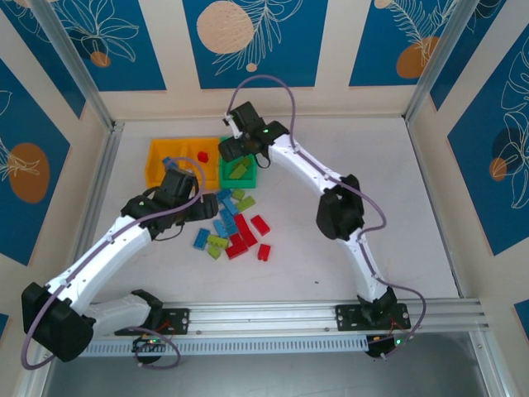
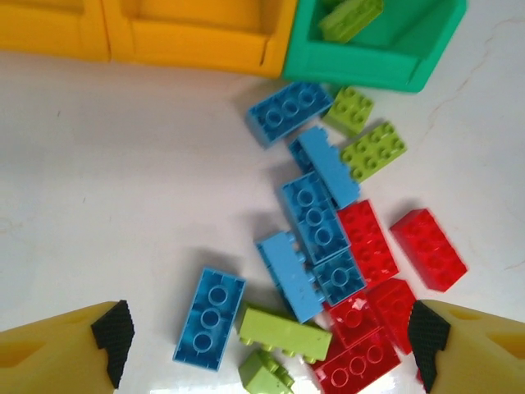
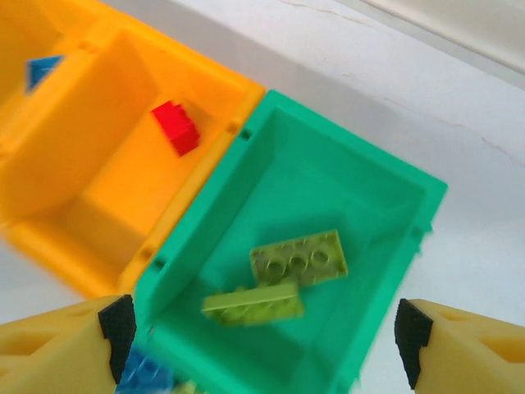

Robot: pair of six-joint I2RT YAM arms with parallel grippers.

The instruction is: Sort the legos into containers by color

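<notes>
1. Left fingers (image 2: 111, 336) gape wide, empty, over mixed legos (image 2: 316, 222) on the surface (image 2: 123, 164).
2. Right fingers (image 3: 413, 332) gape empty above the green bin (image 3: 394, 189) (two lime bricks (image 3: 299, 258) inside).
3. From above, loose legos lie just beside the containers (image 1: 157, 165).

You see light-blue bricks (image 2: 312, 215), red bricks (image 2: 367, 240) and lime bricks (image 2: 373, 150) on a white table (image 2: 123, 180), two orange-yellow bins (image 3: 78, 156), one green bin (image 3: 328, 180), blue leaf-patterned walls (image 1: 248, 41).
</notes>
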